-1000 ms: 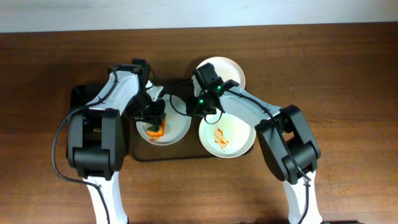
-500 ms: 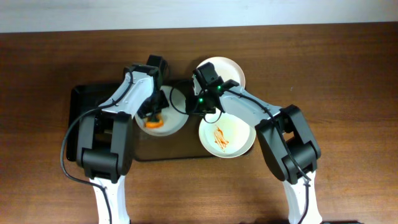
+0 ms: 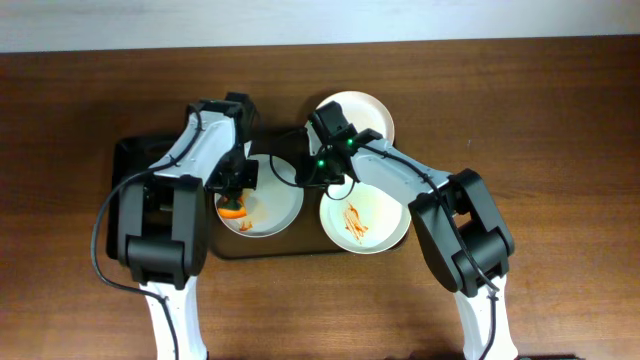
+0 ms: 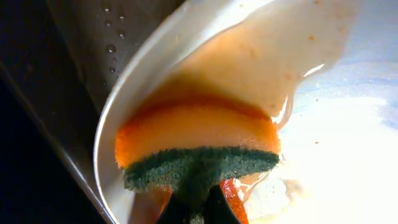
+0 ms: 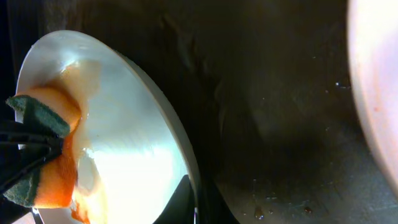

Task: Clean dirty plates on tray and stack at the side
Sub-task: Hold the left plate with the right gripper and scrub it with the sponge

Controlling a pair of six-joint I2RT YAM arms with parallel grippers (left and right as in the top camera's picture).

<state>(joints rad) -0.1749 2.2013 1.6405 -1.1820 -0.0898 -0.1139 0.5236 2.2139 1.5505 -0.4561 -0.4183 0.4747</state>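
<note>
A white plate (image 3: 270, 200) smeared with orange sauce lies on the black tray (image 3: 132, 160). My left gripper (image 3: 236, 192) is shut on an orange sponge with a green scouring pad (image 3: 233, 211), pressed on the plate's left inner rim. The sponge (image 4: 198, 140) and the jaws (image 4: 196, 210) show at the bottom middle of the left wrist view. My right gripper (image 3: 322, 172) is shut on the plate's right rim; in the right wrist view its jaws (image 5: 193, 202) pinch the plate edge (image 5: 177, 143). A second dirty plate (image 3: 365, 218) with orange streaks lies to the right.
A clean white plate (image 3: 358, 112) sits on the wooden table behind the right arm. The tray floor (image 5: 286, 124) is wet, with drops on it. The second plate's edge (image 5: 379, 93) shows at the right of the right wrist view.
My left gripper has swept the sponge a short way across the plate to the left rim. The right gripper has kept hold of the plate's rim.
</note>
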